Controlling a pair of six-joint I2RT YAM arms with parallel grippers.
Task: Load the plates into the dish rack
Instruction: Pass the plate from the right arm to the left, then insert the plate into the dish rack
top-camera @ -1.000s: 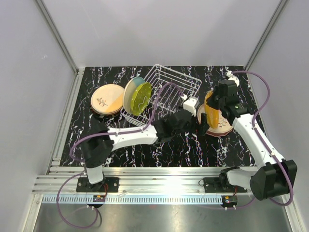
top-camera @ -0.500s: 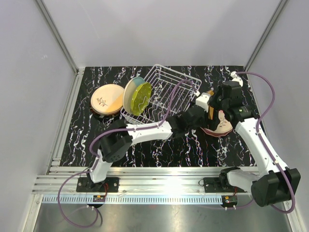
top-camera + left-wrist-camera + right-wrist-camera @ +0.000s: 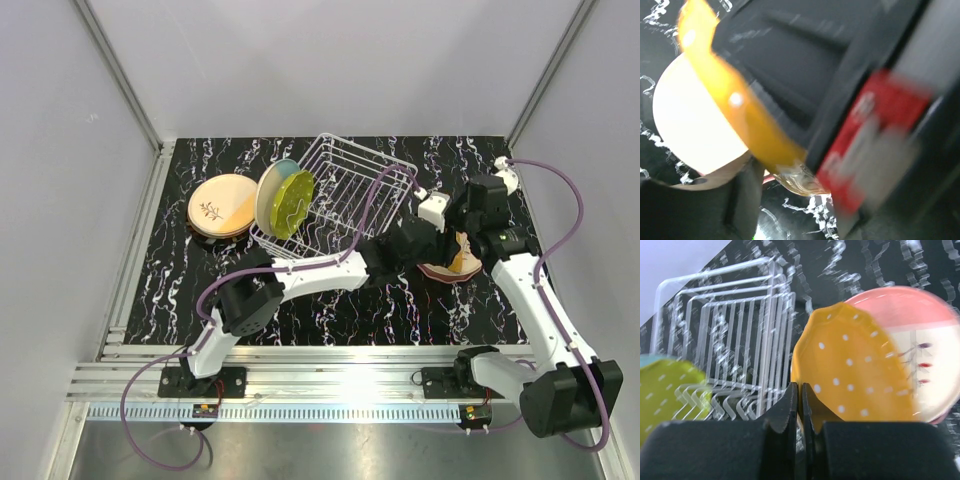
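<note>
From above, the white wire dish rack [image 3: 345, 190] sits at the far middle of the black marbled worktop [image 3: 330, 300]. A cream-blue plate [image 3: 268, 195] and a yellow-green plate [image 3: 292, 203] stand on edge in its left end. A peach plate [image 3: 222, 206] with a dark sprig tops a short stack just to the left of the rack. The left arm reaches right across the worktop, bringing the left gripper [image 3: 440, 232] just beside the right gripper [image 3: 468, 228]. Both are over a second stack near the right edge, where an orange plate [image 3: 460, 263] tilts against a pink-and-cream plate [image 3: 438, 270]. The left wrist view is blurred. The orange plate's [image 3: 735, 115] rim cuts diagonally across it, hard against a black housing [image 3: 805, 70] with a red label [image 3: 865, 145]. A pale plate [image 3: 690, 125] lies behind, and one dark finger [image 3: 700, 210] shows at the bottom. The left jaws are about half open; whether they are still closing cannot be told. In the right wrist view, the right gripper's [image 3: 800, 410] jaws are clenched to a thin slit on the near edge of the white-dotted orange plate [image 3: 850, 375]. The pink-and-cream plate [image 3: 930, 360] is behind it on the right. The dish rack [image 3: 730, 340] and the yellow-green plate [image 3: 665, 395] are on the left.
</note>
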